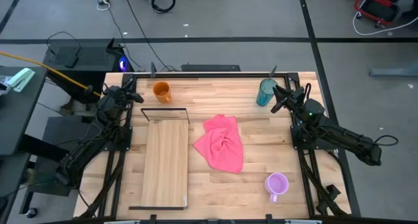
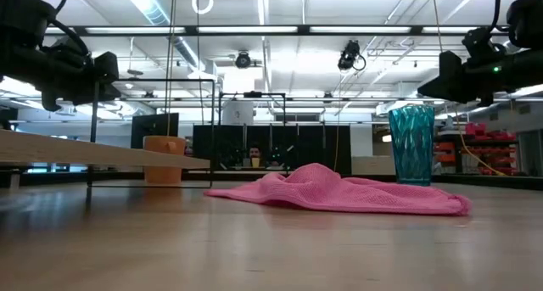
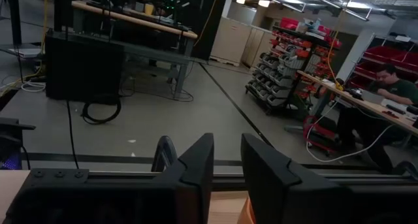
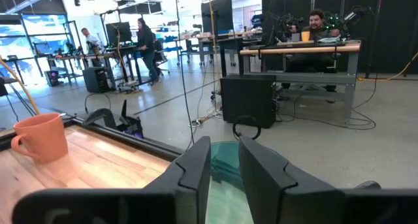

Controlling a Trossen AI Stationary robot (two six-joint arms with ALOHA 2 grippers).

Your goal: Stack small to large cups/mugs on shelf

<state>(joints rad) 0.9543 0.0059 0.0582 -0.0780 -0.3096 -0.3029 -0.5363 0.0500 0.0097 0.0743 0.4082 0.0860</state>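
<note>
The orange mug (image 1: 161, 91) stands upright on the table at the far left; it also shows in the low view (image 2: 164, 159) and the right wrist view (image 4: 40, 138). The teal tumbler (image 1: 265, 92) stands upright at the far right (image 2: 411, 143). The lilac mug (image 1: 276, 184) stands near the front right. The light-wood shelf (image 1: 165, 162) rests on its black wire frame (image 1: 164, 109) left of centre. My left gripper (image 1: 137, 93) hovers just left of the orange mug, a narrow gap between its fingers (image 3: 227, 178). My right gripper (image 1: 274, 98) hovers just right of and above the tumbler (image 4: 225, 168), also narrowly open.
A crumpled pink cloth (image 1: 221, 143) (image 2: 339, 192) lies on the table's middle between the shelf and the right arm. Black frame rails run along the table's left, right and far edges. People work at desks in the room beyond.
</note>
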